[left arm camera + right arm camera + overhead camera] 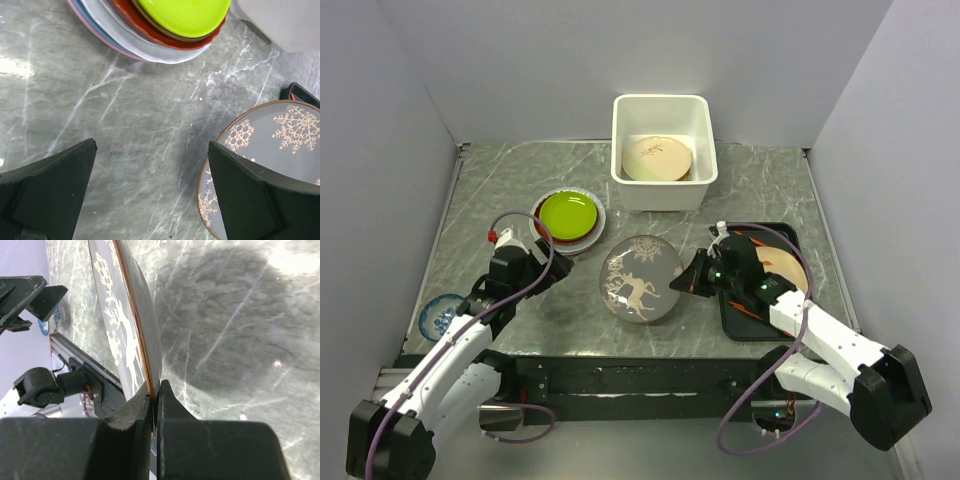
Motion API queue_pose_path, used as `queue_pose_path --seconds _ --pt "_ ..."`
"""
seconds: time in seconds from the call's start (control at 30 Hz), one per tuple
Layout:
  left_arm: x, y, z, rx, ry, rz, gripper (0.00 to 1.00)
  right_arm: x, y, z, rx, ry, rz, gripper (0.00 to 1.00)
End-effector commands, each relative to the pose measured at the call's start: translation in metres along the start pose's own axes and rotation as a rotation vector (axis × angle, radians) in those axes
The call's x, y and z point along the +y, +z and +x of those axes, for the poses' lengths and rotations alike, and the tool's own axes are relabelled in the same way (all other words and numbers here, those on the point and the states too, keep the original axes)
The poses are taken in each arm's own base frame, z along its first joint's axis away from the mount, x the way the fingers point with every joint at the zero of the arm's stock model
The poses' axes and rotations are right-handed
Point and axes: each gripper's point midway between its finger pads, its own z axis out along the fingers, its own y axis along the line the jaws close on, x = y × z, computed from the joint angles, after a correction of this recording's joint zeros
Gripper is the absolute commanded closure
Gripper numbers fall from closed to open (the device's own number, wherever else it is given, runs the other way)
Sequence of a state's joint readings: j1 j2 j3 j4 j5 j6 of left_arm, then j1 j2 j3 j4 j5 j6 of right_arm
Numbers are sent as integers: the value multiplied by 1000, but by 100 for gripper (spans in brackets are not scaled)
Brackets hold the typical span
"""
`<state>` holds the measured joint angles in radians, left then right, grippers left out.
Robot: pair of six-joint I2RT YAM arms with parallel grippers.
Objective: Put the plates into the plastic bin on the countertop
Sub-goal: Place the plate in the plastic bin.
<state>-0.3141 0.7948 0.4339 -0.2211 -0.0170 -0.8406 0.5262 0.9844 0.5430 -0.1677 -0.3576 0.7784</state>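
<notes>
- Right claw [683, 283] is clamped tight on the near rim of the grey patterned plate [640, 277], fingers [170, 405] pinching its thin edge.
- That plate tips steeply in the grip, white reindeer and snowflakes showing, its shadow dark on the countertop [760, 190].
- Left claw [542, 268] hangs wide open over bare marble, holding nothing.
- It sits between the stack of plates [568, 215], lime green on top, and the grey plate, which lies just beside its right finger [245, 195].
- At the far edge stands the plastic bin [660, 193], well beyond both claws, a cream plate [658, 158] lying inside.
- A tan plate [790, 268] lies on the black tray [782, 236] behind the right arm.
</notes>
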Motion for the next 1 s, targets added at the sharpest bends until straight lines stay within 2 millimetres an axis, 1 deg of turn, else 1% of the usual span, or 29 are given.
queue_pose_path --seconds 0.0,0.03,0.07,0.13,0.17,0.2,0.23,0.27,0.4,0.43,0.5,0.6,0.77,0.83,0.87,0.97 --pt "6 -8 -5 -35 0 -30 1 64 -6 -43 -90 -86 -209 100" --pt "8 -9 -4 -32 -4 -42 1 61 -2 -42 -75 -84 -202 100" --pt "9 -10 -4 -36 -7 -45 1 67 -2 -46 -78 -93 -210 100" --pt "10 -11 -5 -45 -16 -45 1 68 3 -49 -63 -103 -212 100" --pt "11 -11 -4 -43 -18 -47 1 73 3 -54 -67 -110 -220 100" --pt "11 -12 -4 -44 -22 -48 1 76 3 -54 -59 -119 -229 100" --pt "11 -11 -4 -42 -27 -52 1 75 6 -57 -55 -117 -225 100" --pt "11 -11 -4 -40 -28 -54 1 80 5 -61 -59 -128 -237 100" --pt "12 -10 -6 -41 -29 -71 1 84 7 -71 -55 -136 -250 100" --pt "13 -9 -7 -45 -27 -76 1 88 6 -74 -65 -148 -270 100" --pt "12 -7 -7 -45 -26 -74 1 89 4 -79 -75 -149 -275 100" --pt "11 -1 -6 -36 -24 -72 1 87 0 -81 -85 -144 -277 100" --pt "5 9 -2 3 -11 -51 1 74 -4 -80 -98 -126 -256 100" --pt "-1 11 -5 -2 -2 -32 1 72 -10 -81 -118 -124 -251 100" --pt "-1 14 -3 14 1 -34 1 71 -12 -83 -127 -122 -249 100" --pt "-2 18 -2 27 13 -33 1 74 -23 -90 -161 -124 -247 100"
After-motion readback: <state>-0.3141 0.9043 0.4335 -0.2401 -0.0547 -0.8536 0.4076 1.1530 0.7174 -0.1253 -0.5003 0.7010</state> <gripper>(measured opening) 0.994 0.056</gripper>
